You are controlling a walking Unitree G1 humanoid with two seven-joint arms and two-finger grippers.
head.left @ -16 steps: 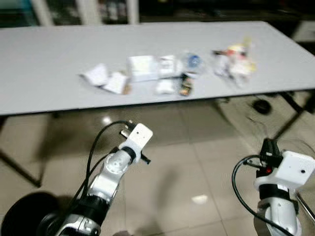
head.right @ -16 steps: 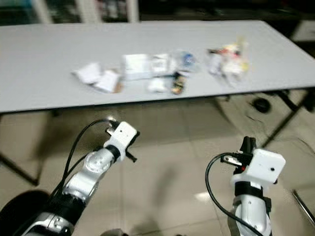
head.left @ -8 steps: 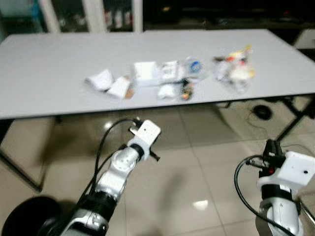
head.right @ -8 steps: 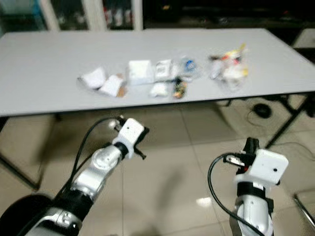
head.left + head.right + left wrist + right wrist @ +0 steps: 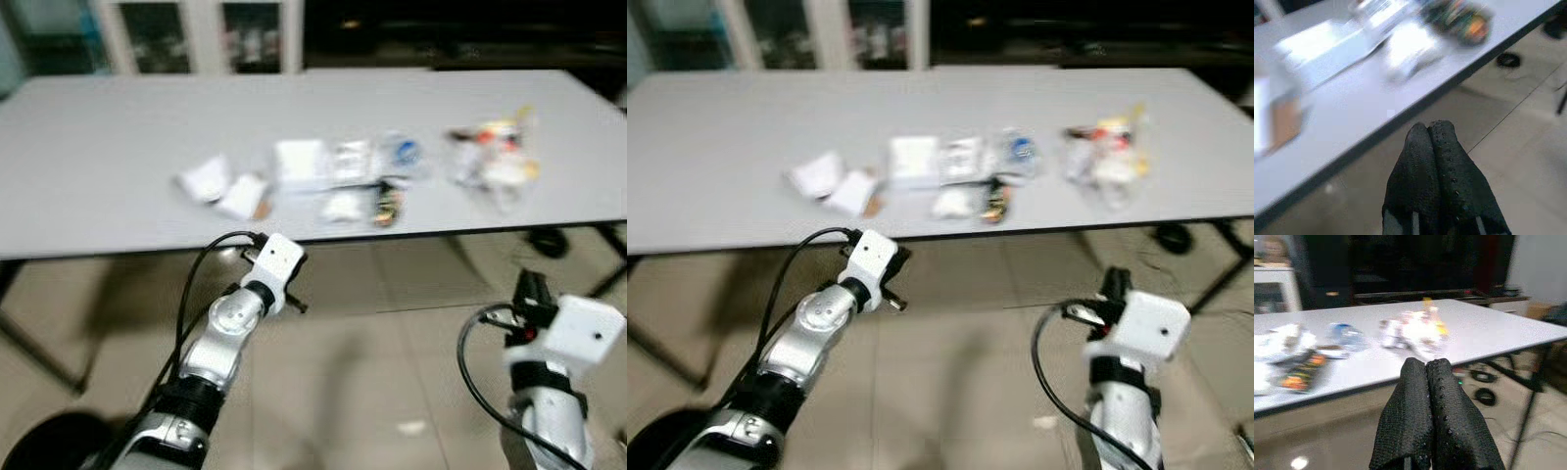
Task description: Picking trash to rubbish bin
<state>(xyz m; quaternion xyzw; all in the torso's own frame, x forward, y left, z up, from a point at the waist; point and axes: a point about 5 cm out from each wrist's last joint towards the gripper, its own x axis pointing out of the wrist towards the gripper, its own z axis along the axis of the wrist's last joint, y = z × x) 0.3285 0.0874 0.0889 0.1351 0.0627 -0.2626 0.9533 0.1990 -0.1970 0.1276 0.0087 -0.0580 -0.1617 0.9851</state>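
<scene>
Two grippers hang low in front of a long grey table [image 5: 88, 157], both with their black fingers pressed together and holding nothing. The left gripper [image 5: 1434, 128] is raised on its silver arm to just above the level of the table's near edge; its wrist view looks at that edge, with blurred litter above it. The right gripper [image 5: 1425, 364] sits further from the table, over the tiled floor [image 5: 392, 343], and its wrist view looks across the tabletop from the side.

Several pieces of trash lie along the near half of the table (all of it blurred, so details are hard to make out). Toward the robot's left are two crumpled white papers [image 5: 223, 186], lying just beside each other. Near the middle sits a white box [image 5: 300, 162], with a pale wrapper [image 5: 349, 159] next to it and a clear plastic piece with a blue spot [image 5: 402, 152] beyond that. In front of these, close to the table edge, lie a small white packet [image 5: 341, 205] and a dark, colourful wrapper [image 5: 388, 204]. Well apart on the right is a heap of crumpled plastic with yellow and red bits [image 5: 493, 152].

Dark table legs [image 5: 605, 279] slant down to the floor on the right, and glass-fronted cabinets [image 5: 196, 34] stand behind the table.
</scene>
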